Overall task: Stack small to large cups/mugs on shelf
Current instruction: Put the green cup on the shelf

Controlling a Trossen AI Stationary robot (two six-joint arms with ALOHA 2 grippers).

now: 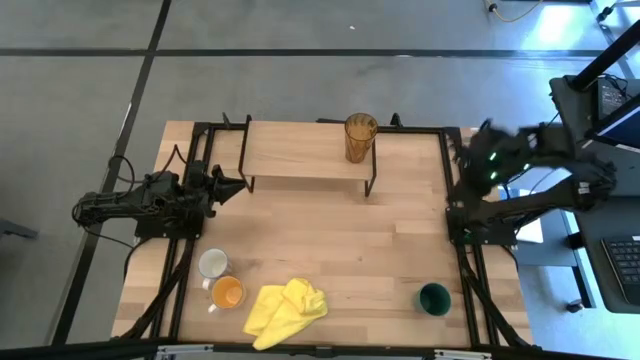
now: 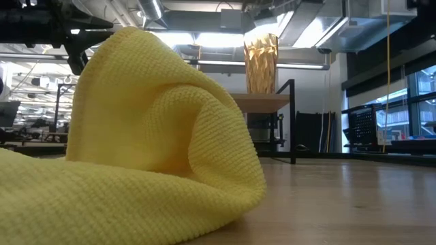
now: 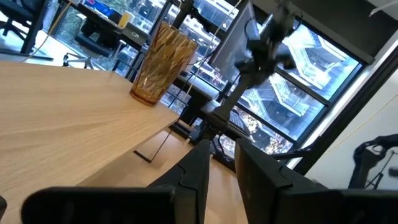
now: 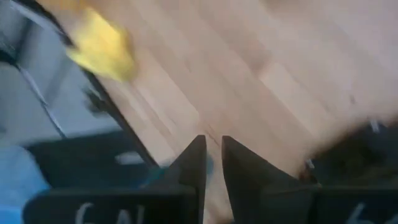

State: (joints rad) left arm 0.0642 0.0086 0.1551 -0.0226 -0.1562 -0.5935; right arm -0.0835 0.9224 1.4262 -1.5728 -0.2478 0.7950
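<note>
High view: the amber tumbler [image 1: 360, 137] stands on the shelf [image 1: 290, 150]; the white-grey mug [image 1: 212, 263], orange mug [image 1: 227, 293] and green cup [image 1: 433, 298] wait on the bench [image 1: 330, 240] near its front edge. Left hand [image 1: 238, 185], fingers nearly closed and empty, hovers beside the shelf's left end; right hand [image 4: 211, 155], likewise narrow and empty, hangs at the bench's right edge, well apart from every cup.

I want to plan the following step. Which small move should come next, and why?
Probably the right end effector should go toward the dark green cup, which stands on its side of the table. Only the amber tumbler is on the shelf; neither end effector holds anything.
</note>
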